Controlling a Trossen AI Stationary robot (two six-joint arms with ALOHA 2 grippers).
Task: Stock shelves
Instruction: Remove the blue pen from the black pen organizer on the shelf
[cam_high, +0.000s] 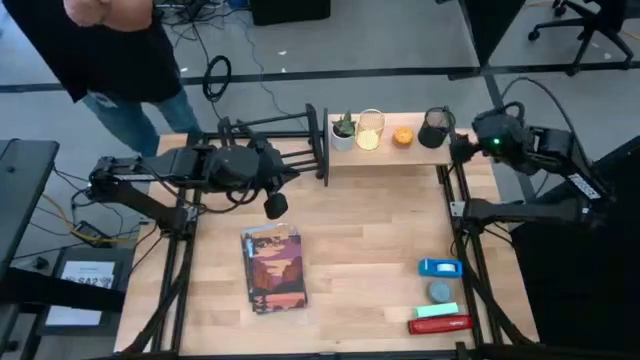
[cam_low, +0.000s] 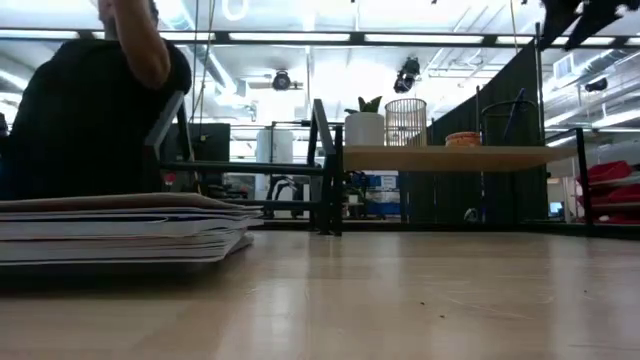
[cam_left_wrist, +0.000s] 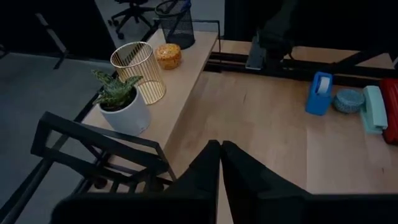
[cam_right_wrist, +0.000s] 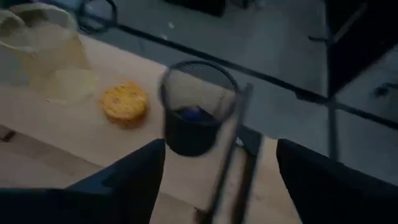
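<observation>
The black bar rack (cam_high: 270, 135) stands at the table's far edge, left of centre. Beside it on the right, the pale plank shelf (cam_high: 400, 156) carries a potted plant (cam_high: 343, 130), a gold wire cup (cam_high: 370, 128), a round orange thing (cam_high: 402, 136) and a black mesh cup (cam_right_wrist: 196, 118). My right gripper (cam_right_wrist: 217, 162) is open just off the shelf's right end, one finger on either side of the mesh cup and apart from it. My left gripper (cam_left_wrist: 221, 158) is shut on nothing, over the table near the rack's right end.
A stack of magazines (cam_high: 272, 268) lies on the table, left of centre. Near the right front lie a blue tape dispenser (cam_high: 440, 267), a grey round thing (cam_high: 440, 291), a mint block (cam_high: 437, 310) and a red stapler (cam_high: 440, 324). A person (cam_high: 120, 60) stands beyond the far left corner.
</observation>
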